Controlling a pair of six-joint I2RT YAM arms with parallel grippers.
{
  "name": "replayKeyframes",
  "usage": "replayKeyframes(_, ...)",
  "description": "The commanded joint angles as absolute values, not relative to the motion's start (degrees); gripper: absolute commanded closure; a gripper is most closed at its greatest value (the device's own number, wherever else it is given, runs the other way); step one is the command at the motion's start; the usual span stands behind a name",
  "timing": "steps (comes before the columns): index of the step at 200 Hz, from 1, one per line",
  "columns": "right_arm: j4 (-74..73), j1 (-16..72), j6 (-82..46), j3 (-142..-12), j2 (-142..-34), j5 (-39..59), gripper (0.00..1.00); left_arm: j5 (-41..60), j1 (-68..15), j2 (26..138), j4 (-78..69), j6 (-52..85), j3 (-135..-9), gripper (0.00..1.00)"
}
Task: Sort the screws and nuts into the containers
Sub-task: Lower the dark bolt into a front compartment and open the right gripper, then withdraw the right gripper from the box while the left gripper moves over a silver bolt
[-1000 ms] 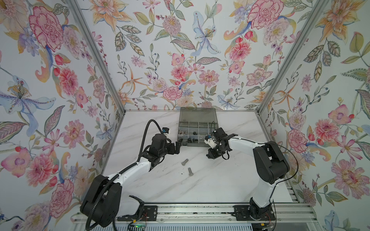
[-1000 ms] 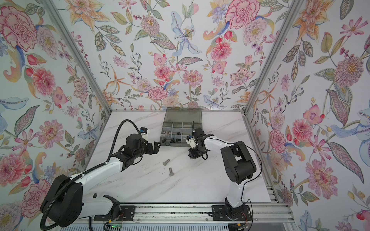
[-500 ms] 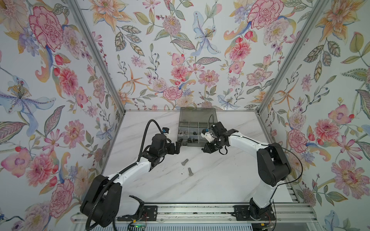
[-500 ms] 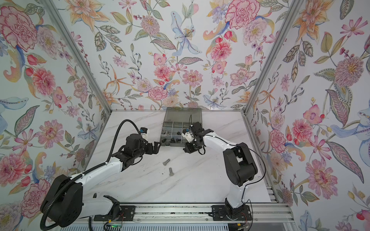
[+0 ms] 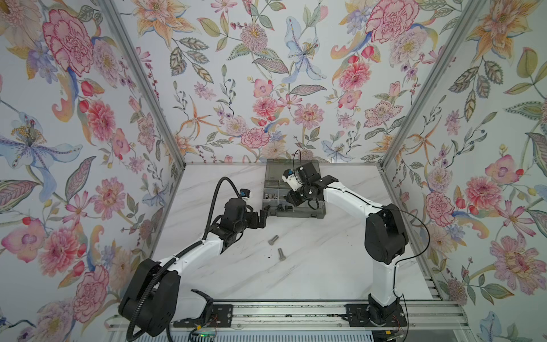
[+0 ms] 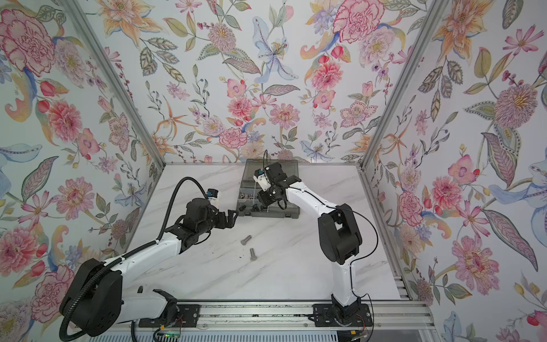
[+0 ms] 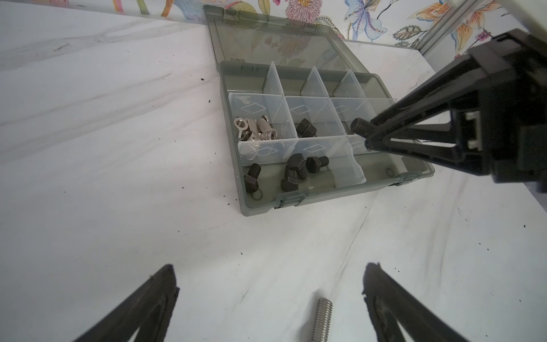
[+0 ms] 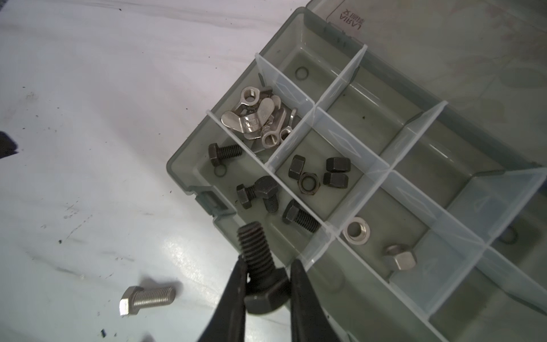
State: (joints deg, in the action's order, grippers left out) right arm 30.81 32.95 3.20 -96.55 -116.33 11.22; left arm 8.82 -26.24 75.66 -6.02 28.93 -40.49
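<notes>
Right jaws pinch a black screw (image 8: pixel 257 254) by its head, hovering over the organizer box (image 7: pixel 260 207) — a thin hold; one twist could drop it among the silver nuts (image 8: pixel 356 229). Left jaws spread wide, just beside the box.

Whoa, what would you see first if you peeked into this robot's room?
The big pink and orange flower wallpaper all around the white table jumps out first. Next comes the right arm, whose jaws pinch a black screw over the smoky-grey organizer box at the back of the table. Two silver screws lie loose on the table in front of the box.
</notes>
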Motion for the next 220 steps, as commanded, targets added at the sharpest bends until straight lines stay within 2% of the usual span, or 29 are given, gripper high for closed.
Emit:
replayKeyframes(1, 31.7, 33.5, 3.5, -99.5, -118.8, 8.6, 0.92, 9.8, -25.7, 75.3, -5.3, 28.6, -39.5, 0.01)
replayKeyframes(132, 31.7, 34.2, 4.1, -100.7, -122.9, 5.6, 0.79, 9.5, -25.7, 75.5, -4.2, 29.3, -39.5, 0.01)
replayKeyframes(183, 31.7, 34.5, 4.3, -101.2, -122.9, 5.0, 0.62, 10.4, -25.9, 76.2, -4.3, 29.5, -39.4, 0.0)
replayKeyframes(220, 31.8, 34.5, 4.3, -100.5, -121.7, 4.7, 0.58, 10.1, -26.6, 76.7, -4.0, 29.5, -38.9, 0.01)
